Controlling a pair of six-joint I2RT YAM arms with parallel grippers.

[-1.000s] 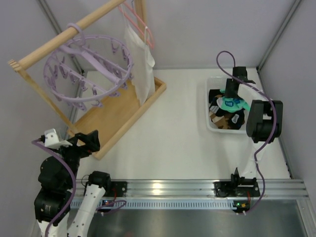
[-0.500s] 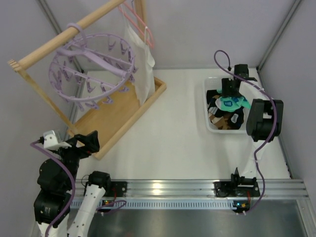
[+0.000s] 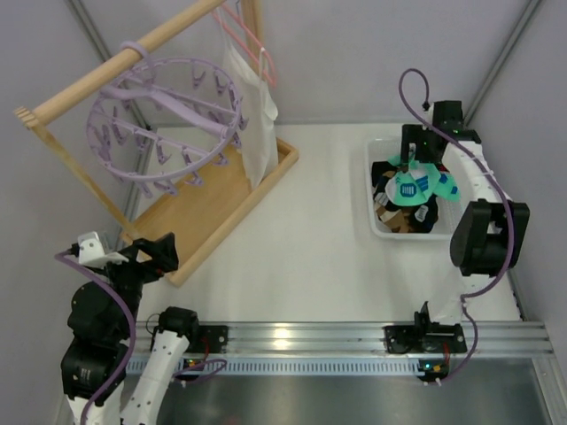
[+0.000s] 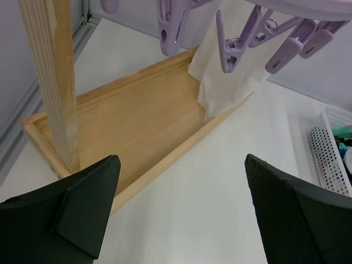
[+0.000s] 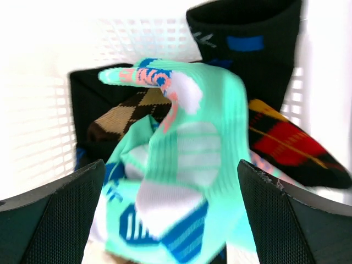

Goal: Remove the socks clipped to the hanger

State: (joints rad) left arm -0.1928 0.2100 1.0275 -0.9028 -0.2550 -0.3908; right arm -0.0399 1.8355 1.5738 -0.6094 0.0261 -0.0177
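The left claw (image 4: pixel 181 170) is held above the surface (image 3: pixel 319 248), near the front corner of the wooden tray (image 4: pixel 137 126). Its 2 fingers are spread wide and nothing is gripped between them.

The right claw (image 5: pixel 171 187) is positioned over the white basket (image 3: pixel 376 228) at the far right. Its 2 fingers are also spread wide, and no grip is seen. A mint-green sock (image 5: pixel 187 154) lies blurred directly below it.

The socks (image 3: pixel 409 197) are piled inside the basket. A brown diamond-patterned sock (image 5: pixel 132 113) and a black sock (image 5: pixel 247 38) are seen around the mint-green sock.

The hanger (image 3: pixel 166 104) is suspended from the wooden rail (image 3: pixel 115 66) at the far left, well apart from the basket. Its clips (image 4: pixel 231 47) dangle above the tray, beside a white cloth (image 3: pixel 250 115).
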